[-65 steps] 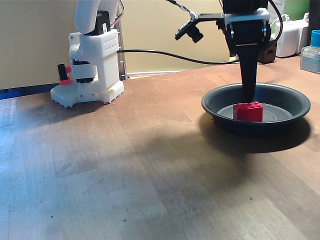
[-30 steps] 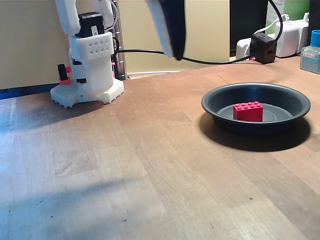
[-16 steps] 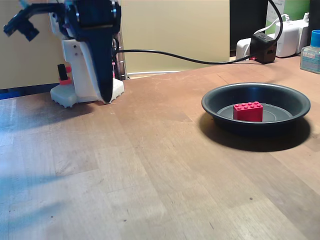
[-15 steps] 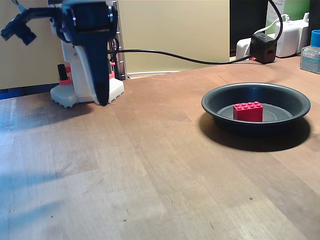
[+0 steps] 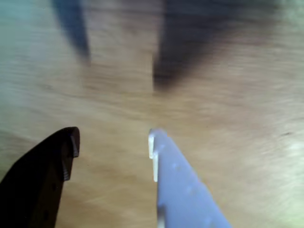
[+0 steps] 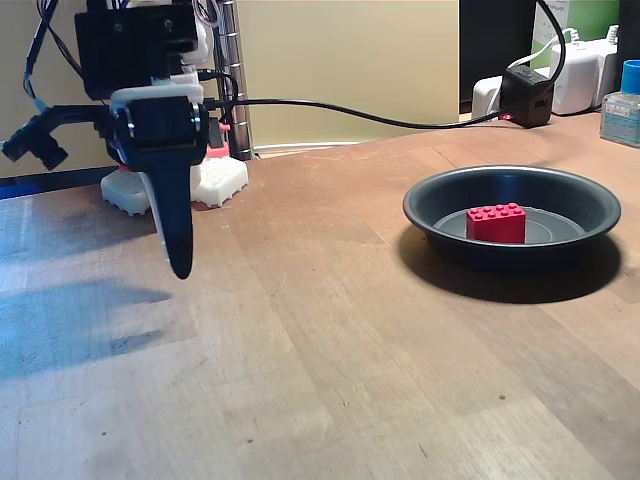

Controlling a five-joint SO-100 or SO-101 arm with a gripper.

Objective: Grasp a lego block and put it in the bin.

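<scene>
Low side camera; wrist camera facing tabletop [image 5: 228, 95].

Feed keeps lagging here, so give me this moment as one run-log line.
brick: in pan, upright | end effector: open, empty, above bare table, left of pan in fixed view | placing: looks done

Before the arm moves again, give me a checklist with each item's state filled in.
1. Lego block lies inside the bin: ok.
2. Gripper holds nothing: ok; in the wrist view its fingers stand apart over bare wood.
3. Gripper is away from the bin: ok, it hangs at the left of the fixed view.
4. Black cable is off the bin: ok.
5. Gripper's height above the table: cannot tell.
</scene>
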